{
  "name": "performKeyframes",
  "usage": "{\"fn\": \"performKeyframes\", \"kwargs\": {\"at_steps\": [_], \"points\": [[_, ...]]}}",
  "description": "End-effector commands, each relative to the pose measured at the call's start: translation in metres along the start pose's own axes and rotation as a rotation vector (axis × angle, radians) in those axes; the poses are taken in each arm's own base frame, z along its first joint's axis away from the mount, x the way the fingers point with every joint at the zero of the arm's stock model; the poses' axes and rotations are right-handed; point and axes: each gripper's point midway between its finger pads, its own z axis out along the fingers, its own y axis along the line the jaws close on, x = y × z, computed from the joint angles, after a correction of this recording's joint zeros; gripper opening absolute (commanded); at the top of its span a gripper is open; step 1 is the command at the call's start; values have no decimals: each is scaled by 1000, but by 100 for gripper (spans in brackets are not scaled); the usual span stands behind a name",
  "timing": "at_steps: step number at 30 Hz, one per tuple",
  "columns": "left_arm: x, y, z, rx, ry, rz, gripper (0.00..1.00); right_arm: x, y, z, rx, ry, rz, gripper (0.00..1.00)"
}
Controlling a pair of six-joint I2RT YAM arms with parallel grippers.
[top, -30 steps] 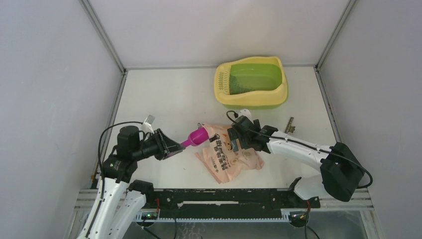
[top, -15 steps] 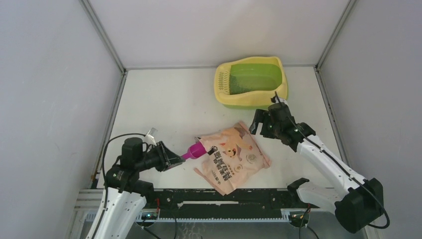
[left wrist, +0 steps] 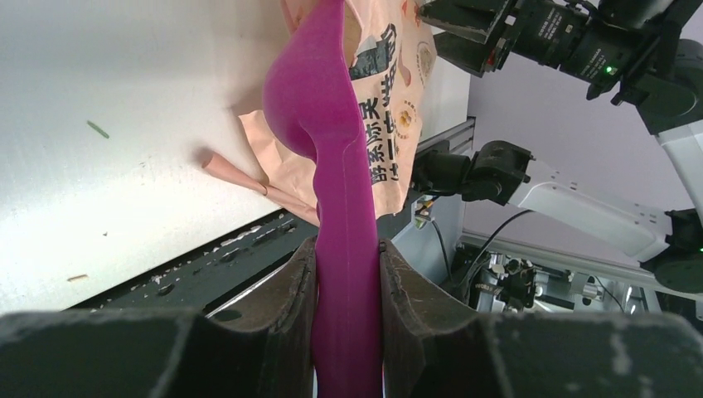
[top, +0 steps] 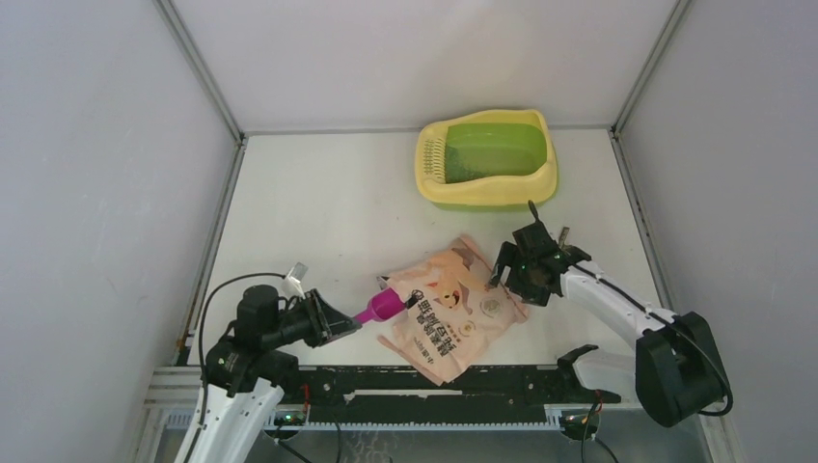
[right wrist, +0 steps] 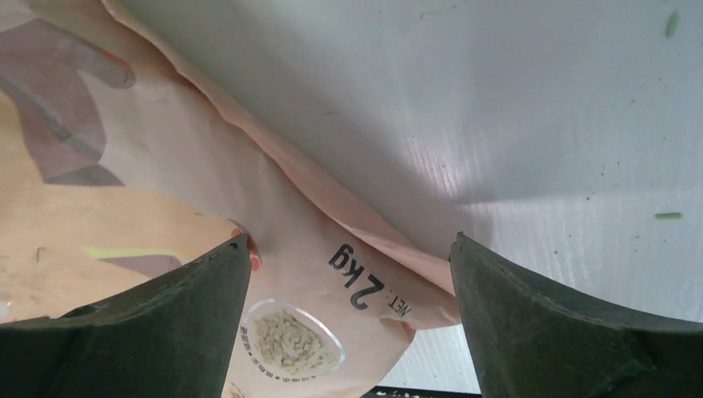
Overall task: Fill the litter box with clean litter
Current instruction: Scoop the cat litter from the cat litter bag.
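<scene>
The litter box (top: 482, 200) sits far back on the desk (top: 318, 212). Left claw (top: 331, 323) clenches the scoop (top: 382, 307). Right claw (top: 508, 275), released, hovers over the bag (top: 449, 313). Scooping stage, probably; next it should steady the bag.

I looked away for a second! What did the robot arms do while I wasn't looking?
The left gripper, shut on the pink scoop, pulled back toward the near edge of the table. The right gripper swung off the bag toward the litter box, then came back over the bag's right edge, jaws open. The litter box stayed put; the bag slid toward the near edge and flattened out.
</scene>
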Motion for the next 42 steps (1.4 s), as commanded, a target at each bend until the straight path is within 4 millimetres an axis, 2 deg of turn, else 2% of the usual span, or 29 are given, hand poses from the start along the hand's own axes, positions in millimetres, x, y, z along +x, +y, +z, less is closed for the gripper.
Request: {"fn": "performKeyframes", "kwargs": {"at_steps": [1, 6, 10, 17, 22, 26, 29, 33, 36, 39, 42], "points": [[10, 13, 3, -17, 21, -33, 6, -3, 6, 10, 16, -23, -3, 95], [12, 20, 6, -24, 21, -30, 6, -6, 20, 21, -7, -28, -41, 95], [15, 23, 6, -27, 23, -29, 6, -28, 33, 27, 12, -65, -111, 95], [21, 18, 1, 3, 31, -31, 6, -65, 74, 32, -50, -139, -260, 93], [26, 12, -7, 32, 31, -35, 6, -76, 103, 41, -139, -147, -344, 89], [27, 6, -11, 63, 24, -41, 6, -66, 120, 53, -145, -97, -432, 85], [28, 7, -10, 58, 29, -42, 6, -52, 123, 63, -98, -62, -493, 82], [27, 10, -10, 38, 28, -27, 6, -32, 134, 72, -123, -31, -554, 69], [26, 14, -8, 22, 20, -32, 6, -27, 159, 70, -202, -38, -605, 67], [24, 21, -7, -7, 1, -51, 6, -32, 190, 66, -262, -58, -660, 67], [19, 24, -6, -8, -44, -79, 6, -41, 228, 53, -353, -74, -710, 67]]}}
